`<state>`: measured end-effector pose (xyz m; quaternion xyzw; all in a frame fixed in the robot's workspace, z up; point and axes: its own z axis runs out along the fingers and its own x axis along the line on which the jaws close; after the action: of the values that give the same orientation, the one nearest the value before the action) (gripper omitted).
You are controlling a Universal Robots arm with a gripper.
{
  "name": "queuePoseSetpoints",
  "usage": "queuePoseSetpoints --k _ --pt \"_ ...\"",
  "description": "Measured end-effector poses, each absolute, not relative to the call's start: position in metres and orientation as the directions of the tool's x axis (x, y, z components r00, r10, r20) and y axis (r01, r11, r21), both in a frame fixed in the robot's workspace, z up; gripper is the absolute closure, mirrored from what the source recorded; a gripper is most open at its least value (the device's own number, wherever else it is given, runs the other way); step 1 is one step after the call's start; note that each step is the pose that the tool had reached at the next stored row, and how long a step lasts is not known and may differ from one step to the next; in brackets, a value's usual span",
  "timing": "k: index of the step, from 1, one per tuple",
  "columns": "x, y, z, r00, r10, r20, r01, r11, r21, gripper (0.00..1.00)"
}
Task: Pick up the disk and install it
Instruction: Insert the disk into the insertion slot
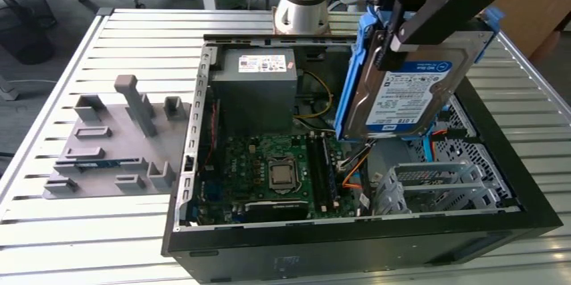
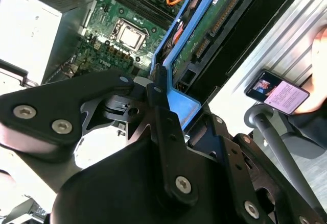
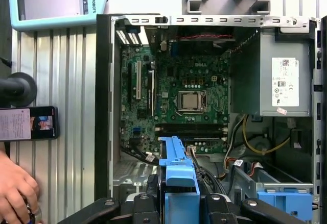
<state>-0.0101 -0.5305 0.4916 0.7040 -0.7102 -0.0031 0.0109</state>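
The gripper point(image 1: 418, 21) is clamped on the upper end of the disk point(image 1: 412, 91), gripping its blue carrier frame. The disk hangs over the open computer case point(image 1: 357, 230), near the edge on the exterior view's right. Its long axis is nearly upright and its connector end points up.

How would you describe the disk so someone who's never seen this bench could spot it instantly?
Find the open black computer case on the slatted metal table. Over its side at the exterior view's right, the gripper holds the disk in the air. Unlike the grey power supply box and drive cage, it is silver, blue-framed, with a blue-banded white label.
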Motion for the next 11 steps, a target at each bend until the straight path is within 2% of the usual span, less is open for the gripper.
queuePoseSetpoints --k 11 --pt "0.005 -0.543 0.486 -0.009 -1.0 0.011 -1.0 0.009 0.023 0.64"
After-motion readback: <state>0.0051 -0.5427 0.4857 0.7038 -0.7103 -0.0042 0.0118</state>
